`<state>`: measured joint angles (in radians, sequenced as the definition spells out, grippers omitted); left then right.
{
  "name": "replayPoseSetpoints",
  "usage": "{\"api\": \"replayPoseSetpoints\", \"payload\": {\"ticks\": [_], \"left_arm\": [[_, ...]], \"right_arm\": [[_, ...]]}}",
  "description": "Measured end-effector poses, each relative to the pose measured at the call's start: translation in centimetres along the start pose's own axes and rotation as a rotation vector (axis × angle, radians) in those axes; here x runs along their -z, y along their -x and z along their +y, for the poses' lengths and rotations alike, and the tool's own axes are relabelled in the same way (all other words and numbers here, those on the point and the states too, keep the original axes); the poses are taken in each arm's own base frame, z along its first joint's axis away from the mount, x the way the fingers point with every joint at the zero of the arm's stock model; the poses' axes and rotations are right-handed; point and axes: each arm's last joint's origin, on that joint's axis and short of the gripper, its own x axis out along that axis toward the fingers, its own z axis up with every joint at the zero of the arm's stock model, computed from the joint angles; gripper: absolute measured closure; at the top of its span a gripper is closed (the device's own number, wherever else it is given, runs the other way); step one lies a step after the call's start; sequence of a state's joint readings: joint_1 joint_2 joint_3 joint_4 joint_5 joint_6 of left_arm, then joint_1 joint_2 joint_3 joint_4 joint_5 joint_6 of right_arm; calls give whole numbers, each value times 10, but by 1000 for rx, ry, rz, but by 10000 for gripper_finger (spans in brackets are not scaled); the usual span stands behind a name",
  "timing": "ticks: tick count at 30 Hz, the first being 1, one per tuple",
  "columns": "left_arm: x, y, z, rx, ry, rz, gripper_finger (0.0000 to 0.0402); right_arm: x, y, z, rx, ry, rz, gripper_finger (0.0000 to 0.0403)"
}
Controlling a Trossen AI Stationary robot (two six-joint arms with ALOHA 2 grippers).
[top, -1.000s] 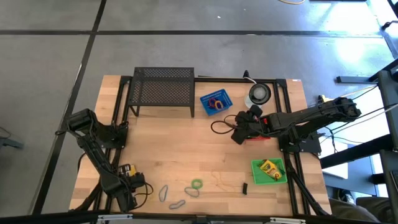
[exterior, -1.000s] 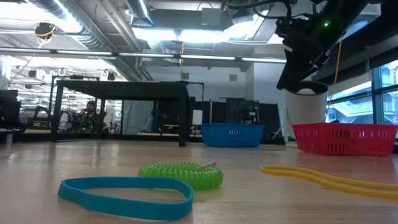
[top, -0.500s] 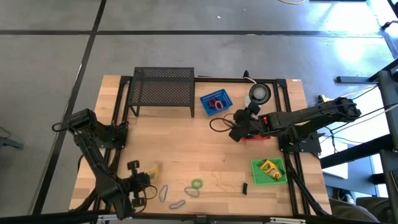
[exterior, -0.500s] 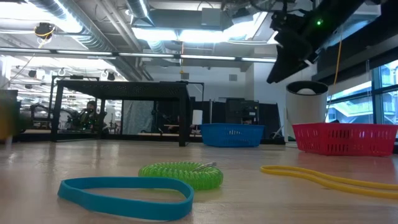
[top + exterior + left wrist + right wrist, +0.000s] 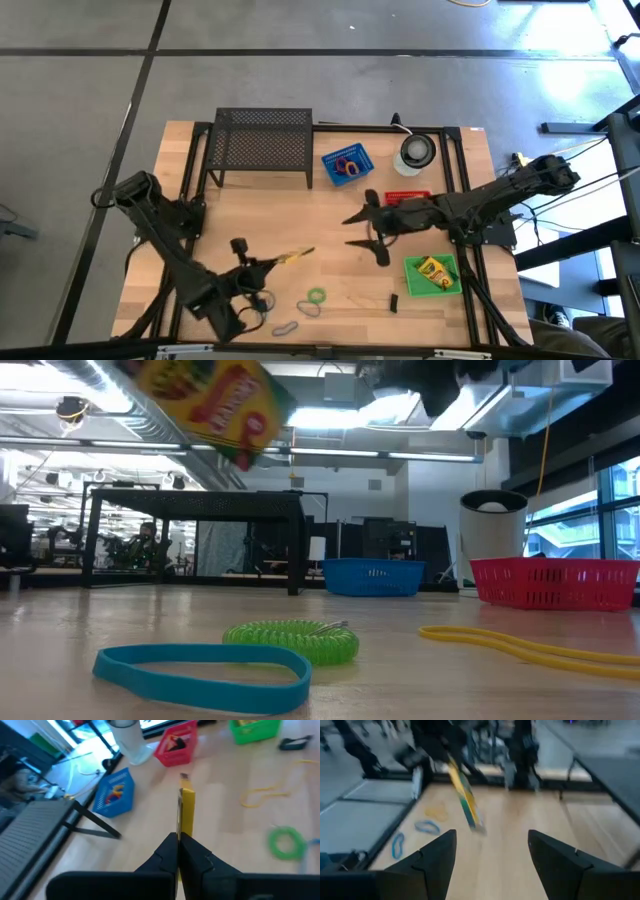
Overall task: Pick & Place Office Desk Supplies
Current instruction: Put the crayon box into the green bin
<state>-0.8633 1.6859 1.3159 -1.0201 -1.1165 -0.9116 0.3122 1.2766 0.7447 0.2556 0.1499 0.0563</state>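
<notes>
The left gripper (image 5: 262,266) holds a yellow crayon box (image 5: 293,257) pinched in its jaws, lifted above the table (image 5: 300,225). Farther right, the right gripper (image 5: 368,232) hangs with jaws spread, facing it.

Wooden table (image 5: 300,215) with scattered rubber bands (image 5: 316,297)

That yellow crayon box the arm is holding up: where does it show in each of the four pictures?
High view: crayon box, lower middle, in the left gripper.
Low view: top left, in the air.
Left wrist view: centre, edge-on.
Right wrist view: upper middle, tilted.
Shared landmark: green coil.
</notes>
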Motion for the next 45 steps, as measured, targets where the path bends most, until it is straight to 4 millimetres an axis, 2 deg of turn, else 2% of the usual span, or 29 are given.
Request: {"api": "replayPoseSetpoints", "payload": {"ticks": [4,12,19,27,32,40,45], "left_arm": [[-12,-25,6,-45,16,12,399],[-36,-60,12,-76,71,-19,399],[-52,-72,13,-75,1,-69,399],[-63,-75,13,-83,-10,-119,399],[-63,-75,13,-82,-6,-121,399],[-63,-75,12,-58,-7,-115,397],[-63,-75,12,-36,-7,-111,394]], "right_arm": [[1,-7,5,-17,100,-46,156],[20,-39,7,3,247,-72,156],[32,-53,1,144,283,-52,156],[33,-54,1,151,208,-49,162],[34,-54,3,86,183,-50,212],[34,-53,10,23,176,-50,371],[35,-53,11,15,88,-47,365]]}}
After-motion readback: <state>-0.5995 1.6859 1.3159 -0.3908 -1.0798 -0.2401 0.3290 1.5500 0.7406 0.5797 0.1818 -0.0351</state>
